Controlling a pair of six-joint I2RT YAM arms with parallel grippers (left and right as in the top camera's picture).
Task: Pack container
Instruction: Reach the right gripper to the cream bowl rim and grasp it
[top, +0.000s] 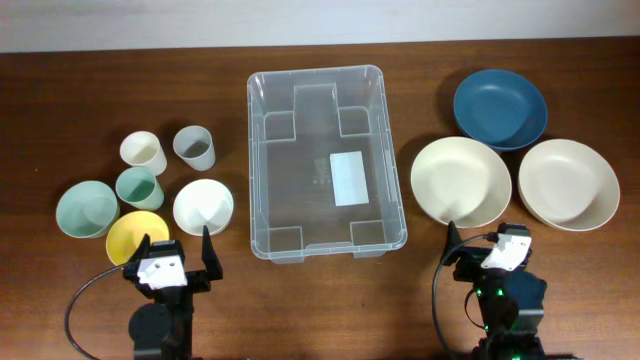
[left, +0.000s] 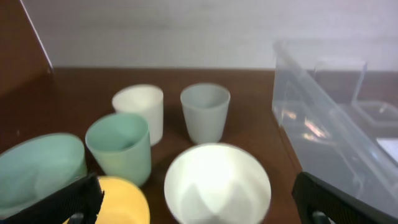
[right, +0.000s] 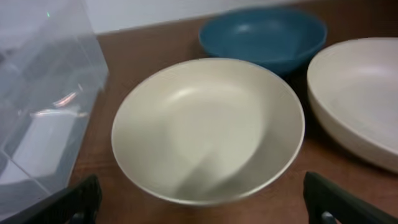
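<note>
Overhead: the container (top: 300, 180) stands mouth up in the middle of the counter (top: 60, 100), its long sides running away from the arms. It is clear plastic with rounded corners, a moulded rim and a white label (top: 350, 178) on the base.

Both arms sit at the near edge, one on either side of the container's near end, and are cut off by the frame bottom.
- **Left tool** (top: 175, 240): spread wide, holding nothing. It partly hides the yellow bowl (top: 125, 238).
- **Right tool** (right: 199, 190): spread wide in its wrist view, holding nothing.

Each wrist view shows only one cut-off side of the container.

On the left are a white bowl (top: 203, 206), a green cup (top: 138, 187), a green bowl (top: 86, 208), a cream cup (top: 143, 152) and a grey cup (top: 195, 147). On the right are two cream bowls (top: 460, 182) (top: 568, 184) and a blue bowl (top: 500, 108).
</note>
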